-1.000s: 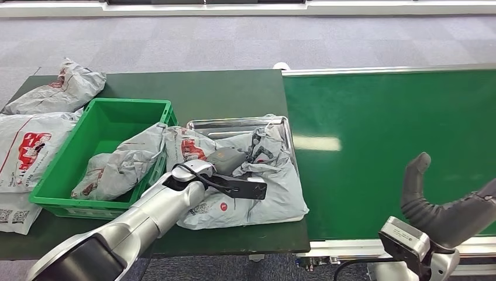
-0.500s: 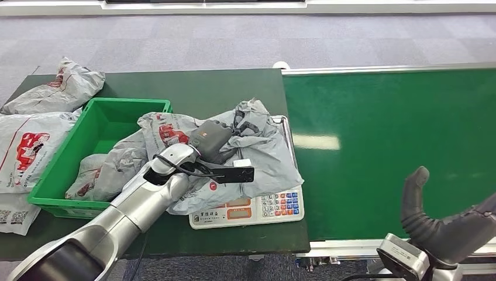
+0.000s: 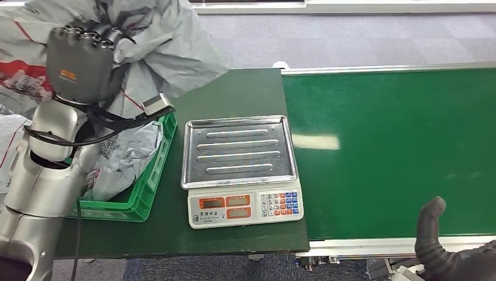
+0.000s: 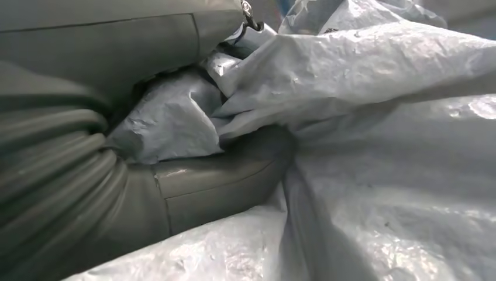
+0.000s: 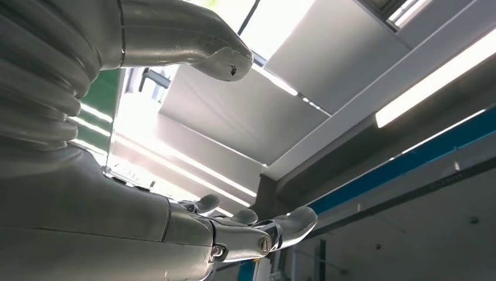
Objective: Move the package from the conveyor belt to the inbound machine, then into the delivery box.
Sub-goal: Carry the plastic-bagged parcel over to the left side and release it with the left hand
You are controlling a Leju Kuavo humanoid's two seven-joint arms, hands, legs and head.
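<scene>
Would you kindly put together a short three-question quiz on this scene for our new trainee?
1. True or false: the scale has a package on its tray.
2. What does the left hand hold? A) package B) crate C) scale
3. Fill in: a second package lies in the green ____.

Key: 1 false; 2 A, the grey package, lifted high; 3 crate.

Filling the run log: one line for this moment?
left hand: holds grey package raised above green bin | right hand: open | scale tray: bare
</scene>
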